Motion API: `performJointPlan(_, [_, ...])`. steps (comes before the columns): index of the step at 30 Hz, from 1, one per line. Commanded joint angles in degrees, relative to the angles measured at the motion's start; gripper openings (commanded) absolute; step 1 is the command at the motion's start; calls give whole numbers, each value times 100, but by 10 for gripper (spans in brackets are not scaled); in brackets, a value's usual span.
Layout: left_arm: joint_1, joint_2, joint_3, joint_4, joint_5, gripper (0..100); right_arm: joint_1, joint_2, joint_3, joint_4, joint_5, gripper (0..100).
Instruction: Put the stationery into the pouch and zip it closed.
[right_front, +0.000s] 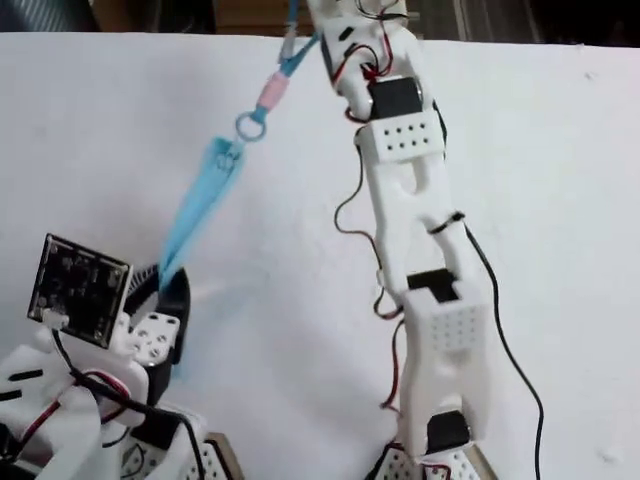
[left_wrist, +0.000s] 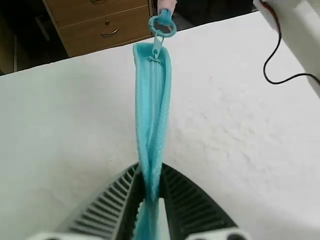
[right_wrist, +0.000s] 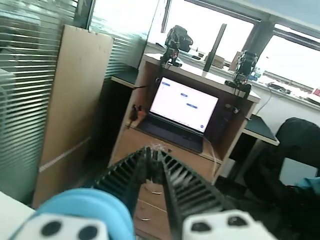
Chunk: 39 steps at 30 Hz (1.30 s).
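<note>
The pouch (right_front: 200, 205) (left_wrist: 152, 100) is stretched long and narrow, zip edge up, over the left half of the counter (right_front: 100, 120). It runs from the near-left corner towards the far edge. Its near end sits between the left jaws, which pinch it from both sides. At its far end is the slider, with a ring (right_front: 250, 125) (left_wrist: 162, 25) and a pink strap (right_front: 272, 92) leading on past the far edge, beside the right arm (right_front: 400, 200). The right jaws point off the counter into the room, pressed together tip to tip. I cannot tell what, if anything, lies between them.
</note>
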Motion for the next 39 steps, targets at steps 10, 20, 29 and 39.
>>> performJointPlan(10, [22, -163, -334, 132, -18, 21, 1376, 1305, -1662, -40, 545, 16])
performJointPlan(20, [4, -136, -308, -185, -18, 21, 954, 673, -2716, 2545, 510, 18])
performJointPlan(29, [-4, 145, -334, -1354, 0, 21, -40, -760, -3921, 5912, -466, 16])
performJointPlan(39, [-690, 1367, -1090, -2435, 18, 21, -1051, -2202, -3596, 8163, -888, 50])
